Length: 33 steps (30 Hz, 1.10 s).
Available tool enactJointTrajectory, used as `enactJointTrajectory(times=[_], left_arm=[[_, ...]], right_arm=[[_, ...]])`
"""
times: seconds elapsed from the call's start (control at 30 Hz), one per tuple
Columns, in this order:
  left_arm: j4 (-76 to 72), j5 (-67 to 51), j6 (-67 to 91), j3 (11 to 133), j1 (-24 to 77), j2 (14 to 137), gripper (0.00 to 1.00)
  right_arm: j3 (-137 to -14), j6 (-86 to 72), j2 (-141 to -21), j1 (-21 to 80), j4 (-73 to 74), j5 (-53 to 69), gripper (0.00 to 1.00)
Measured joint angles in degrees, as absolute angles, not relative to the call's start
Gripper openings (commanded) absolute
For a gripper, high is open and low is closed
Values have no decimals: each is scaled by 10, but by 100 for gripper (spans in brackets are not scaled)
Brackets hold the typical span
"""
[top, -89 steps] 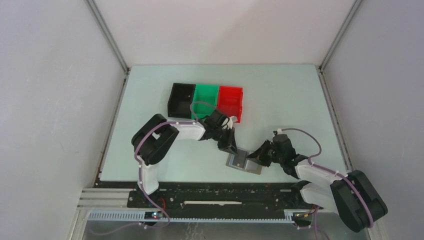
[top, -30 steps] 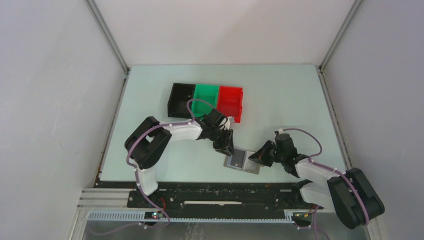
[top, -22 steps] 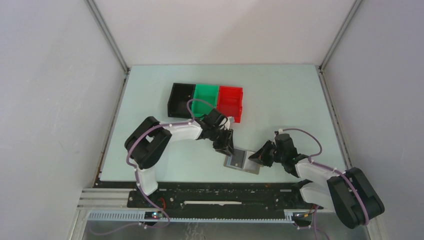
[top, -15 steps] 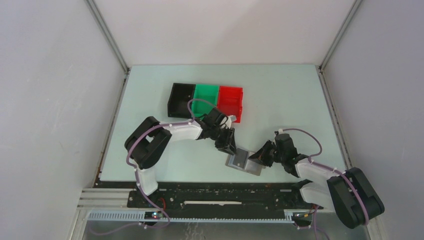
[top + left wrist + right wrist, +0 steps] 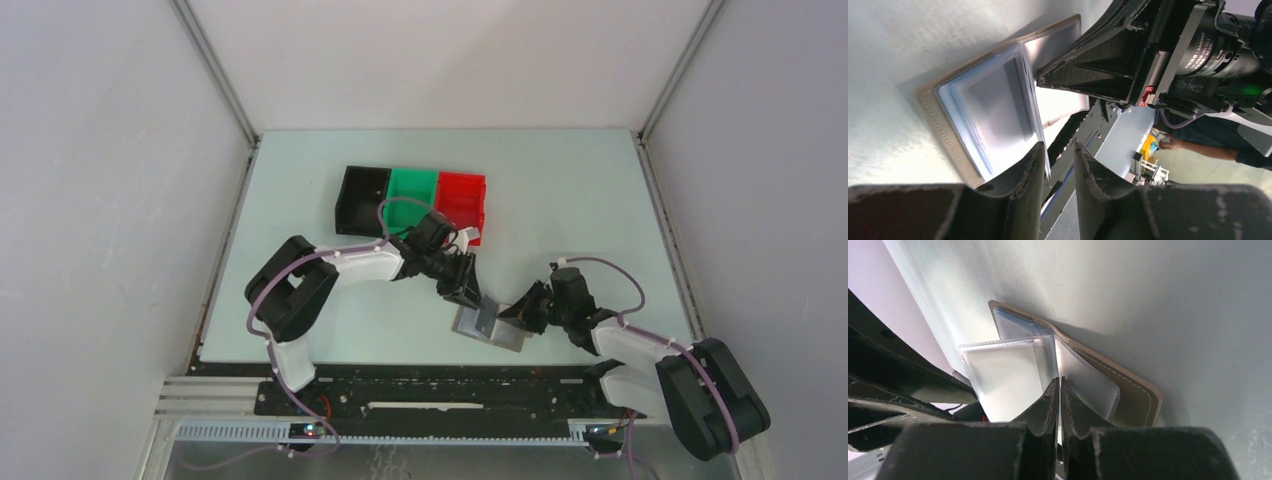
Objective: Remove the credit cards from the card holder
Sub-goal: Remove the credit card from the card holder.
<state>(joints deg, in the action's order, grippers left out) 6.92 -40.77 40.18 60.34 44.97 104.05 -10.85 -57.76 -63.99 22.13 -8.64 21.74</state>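
Observation:
The card holder (image 5: 490, 326) lies open near the table's front edge, tan cover down, its clear blue-grey sleeves fanned up. My right gripper (image 5: 514, 314) is at its right side, shut on one thin sleeve leaf (image 5: 1003, 375) that stands up from the cover (image 5: 1135, 397). My left gripper (image 5: 469, 291) is at its left side, its jaws a narrow gap apart (image 5: 1059, 146), with a sleeve edge (image 5: 1044, 157) against one finger's inner face. A grey shape (image 5: 993, 102) shows through a sleeve; I cannot tell if it is a card. No tan-orange card shows.
Black (image 5: 361, 197), green (image 5: 411, 200) and red (image 5: 461, 204) bins stand in a row behind the left arm. The table's front edge and rail lie just below the card holder. The right gripper's body (image 5: 1108, 55) fills the far side of the left wrist view.
My left gripper has risen a little and opened slightly, at the card holder's left side. The card holder has slid slightly right. The right gripper stays at its right side.

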Motion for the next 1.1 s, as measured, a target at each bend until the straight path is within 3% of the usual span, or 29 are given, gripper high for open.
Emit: enactJointTrajectory(times=[0.63, 1.1], left_arm=[[53, -438, 413, 617, 494, 1046, 33], [49, -444, 416, 663, 499, 1079, 33]], right_arm=[[-109, -566, -510, 173, 4, 215, 12], [-109, -556, -443, 161, 58, 236, 20]])
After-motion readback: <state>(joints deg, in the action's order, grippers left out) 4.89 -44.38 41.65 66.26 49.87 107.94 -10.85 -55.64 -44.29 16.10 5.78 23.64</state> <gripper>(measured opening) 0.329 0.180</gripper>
